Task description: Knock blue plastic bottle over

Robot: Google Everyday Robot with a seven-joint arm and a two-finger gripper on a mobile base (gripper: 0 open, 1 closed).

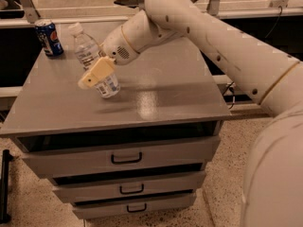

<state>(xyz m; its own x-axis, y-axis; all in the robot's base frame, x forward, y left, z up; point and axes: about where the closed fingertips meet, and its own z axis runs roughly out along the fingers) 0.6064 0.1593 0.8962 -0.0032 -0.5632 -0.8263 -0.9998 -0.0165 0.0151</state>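
The blue plastic bottle (88, 50) is a clear bottle with a white cap and a white-and-blue label. It stands tilted on the grey cabinet top (165, 93), with its cap leaning up and to the left and its base near the middle left. My gripper (87, 82) has cream fingers, is partly open, and presses across the bottle's lower half from the front right. The gripper hides part of the label. The white arm reaches in from the right.
A short blue soda can (49, 37) stands upright at the back left corner, a little left of the bottle's cap. The cabinet has three drawers with dark handles (127, 158) below. The floor is speckled. A dark rail and glass run behind.
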